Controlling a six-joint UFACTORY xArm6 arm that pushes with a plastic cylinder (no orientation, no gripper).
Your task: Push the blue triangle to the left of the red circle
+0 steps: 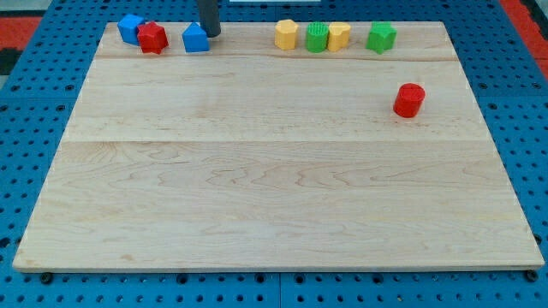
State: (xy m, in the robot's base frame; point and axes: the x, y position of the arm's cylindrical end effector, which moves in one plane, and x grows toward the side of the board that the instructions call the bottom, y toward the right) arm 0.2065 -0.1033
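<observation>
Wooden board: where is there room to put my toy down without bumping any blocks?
The wooden board is bare everywhere below the top row, left of the red circle. The top edge is crowded: blue triangle beside my tip, plus blue, red, yellow and green blocks.

Rod upright, my tip [211, 33] at view's top.

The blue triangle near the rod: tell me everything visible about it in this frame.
The blue triangle is a small, solid-coloured block that looks like plastic, with a peaked top and flat front face. It sits flat on the wooden board near the view's top edge, left of centre. My tip is right against its right side, apparently touching. A red block lies apart on its left. The red circle is far off to the view's right.
</observation>
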